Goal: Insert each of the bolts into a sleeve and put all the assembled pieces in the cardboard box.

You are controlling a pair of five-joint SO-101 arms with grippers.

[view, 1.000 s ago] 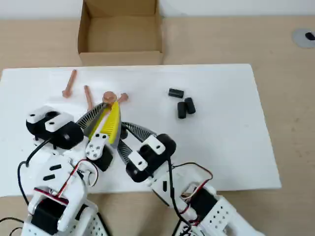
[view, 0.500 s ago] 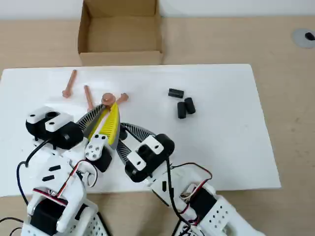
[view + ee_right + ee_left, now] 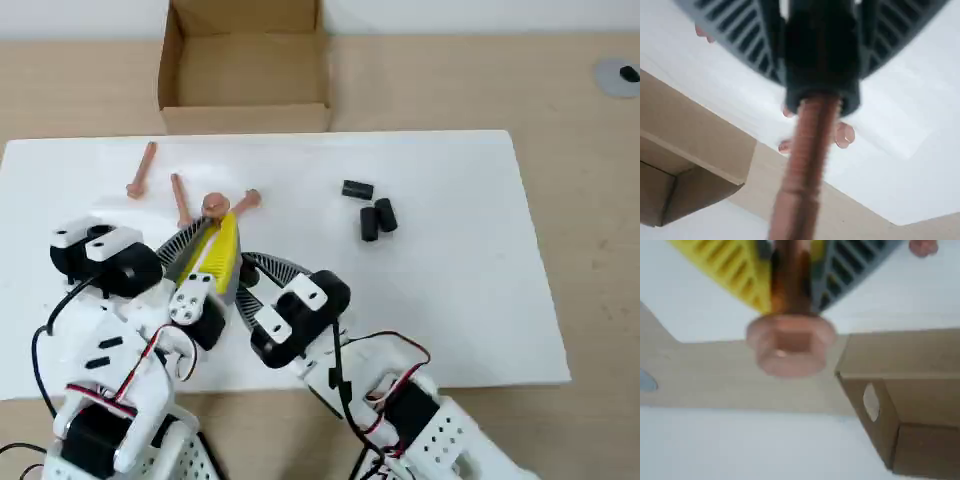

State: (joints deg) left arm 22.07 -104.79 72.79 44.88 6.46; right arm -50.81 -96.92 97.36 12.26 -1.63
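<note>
Right, both arms are bunched over the near-left part of the white board (image 3: 470, 300), noses almost together. The left gripper (image 3: 216, 224) has its yellow and grey fingers pinched tight on a bolt (image 3: 790, 342). It grips along the shank, so the broad head pokes out past the fingertips and the thread is steadied.

The right gripper (image 3: 822, 82) is squeezed onto a black sleeve (image 3: 821, 45), and a copper threaded shank (image 3: 807, 150) sticks out of the sleeve's bore. Whether that thread belongs to the bolt the left side holds, I can't settle from here. In the overhead view the two tools sit very close together, which reads to me as the mating step: one arm steadies, the other feeds.

Three loose bolts (image 3: 140, 170) lie on the board near the left fingertips, handy for the next rounds. Three spare sleeves (image 3: 369, 222) cluster well apart to the right, out of the arms' way. The cardboard box (image 3: 245, 118) stands open past the board's far edge. With every bolt and sleeve on this side of it, I judge all the drop-offs are yet to come.
</note>
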